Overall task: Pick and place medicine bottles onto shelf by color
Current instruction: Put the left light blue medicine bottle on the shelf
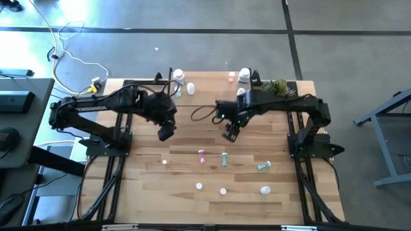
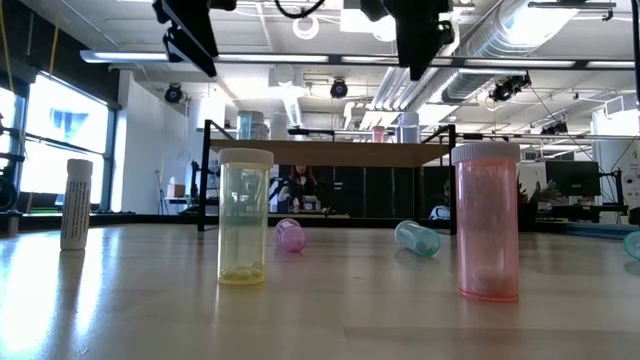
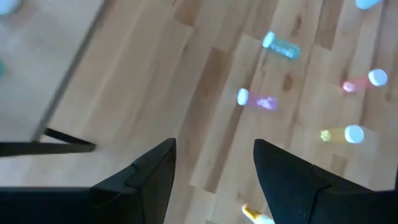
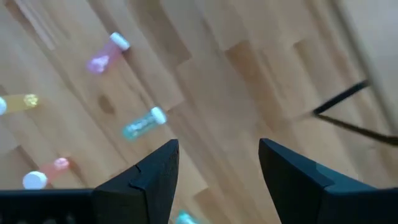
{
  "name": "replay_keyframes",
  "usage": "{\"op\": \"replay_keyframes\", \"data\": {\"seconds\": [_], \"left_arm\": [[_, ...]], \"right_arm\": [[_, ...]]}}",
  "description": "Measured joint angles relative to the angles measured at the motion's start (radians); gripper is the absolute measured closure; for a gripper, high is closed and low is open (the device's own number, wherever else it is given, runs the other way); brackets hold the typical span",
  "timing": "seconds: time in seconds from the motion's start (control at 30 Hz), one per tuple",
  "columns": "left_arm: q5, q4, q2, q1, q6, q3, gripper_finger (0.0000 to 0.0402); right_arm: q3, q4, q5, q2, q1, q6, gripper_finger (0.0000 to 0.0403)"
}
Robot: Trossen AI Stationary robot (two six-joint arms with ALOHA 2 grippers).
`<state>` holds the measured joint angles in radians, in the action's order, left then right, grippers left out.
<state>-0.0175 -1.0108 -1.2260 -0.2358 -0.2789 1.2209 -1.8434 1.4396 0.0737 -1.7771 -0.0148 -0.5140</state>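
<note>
High view: overhead, straight down on the whole table (image 1: 212,199), both arms visible, floor around.

Low view: at tabletop height, level across the boards toward the shelf (image 2: 330,152) and room; yellow bottle (image 2: 245,216) and pink bottle (image 2: 487,222) close to the lens.

Wrist views: each looks down past its own two dark fingers at small bottles on the wood. Both share the lying teal bottle (image 3: 281,46) (image 4: 143,124).

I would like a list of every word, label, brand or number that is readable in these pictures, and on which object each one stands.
No text can be read anywhere.
White bottle at the left in the low view: grey print runs down its side, too small to read.
Yellow bottle and pink bottle: no label is visible.
Bottles lying on the table in the high view: too small to tell.
</note>
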Motion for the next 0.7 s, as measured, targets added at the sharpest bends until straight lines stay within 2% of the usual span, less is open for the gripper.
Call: {"op": "replay_keyframes", "data": {"seconds": [0.43, 0.7], "left_arm": [[0.003, 0.151, 0.104, 0.177, -0.149, -0.152, 0.0198], [0.022, 0.182, 0.106, 0.240, -0.182, -0.159, 0.0198]], "right_arm": [[0.240, -0.217, -0.014, 0.000, 0.145, -0.355, 0.0190], [0.412, -0.380, -0.022, 0.000, 0.187, -0.641, 0.0190]]}}
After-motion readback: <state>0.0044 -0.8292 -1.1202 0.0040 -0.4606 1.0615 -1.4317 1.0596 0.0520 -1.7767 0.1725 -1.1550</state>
